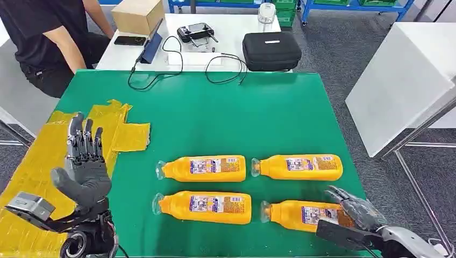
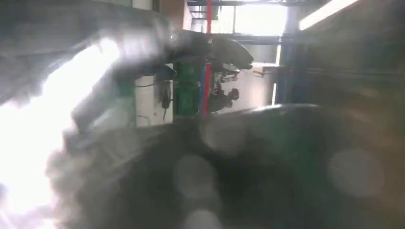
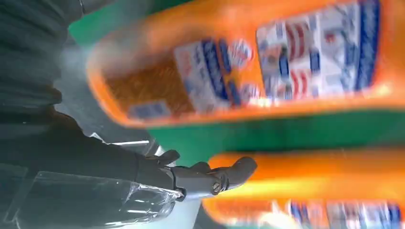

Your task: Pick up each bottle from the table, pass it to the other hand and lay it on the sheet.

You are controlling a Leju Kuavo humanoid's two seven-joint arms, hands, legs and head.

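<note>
Head view: four orange bottles lie on their sides in two rows of two on the green surface (image 1: 215, 107), caps pointing left: far left (image 1: 203, 168), far right (image 1: 299, 167), near left (image 1: 204, 207), near right (image 1: 301, 214). The yellow sheet (image 1: 37, 156) lies at the left edge. The left hand (image 1: 83, 172) is raised over the sheet, fingers apart and holding nothing. The right hand (image 1: 357, 212) moves open just over the near right bottle's base end.

Right wrist view: blurred; fingers (image 3: 205, 176) extended beside two orange bottles.
</note>
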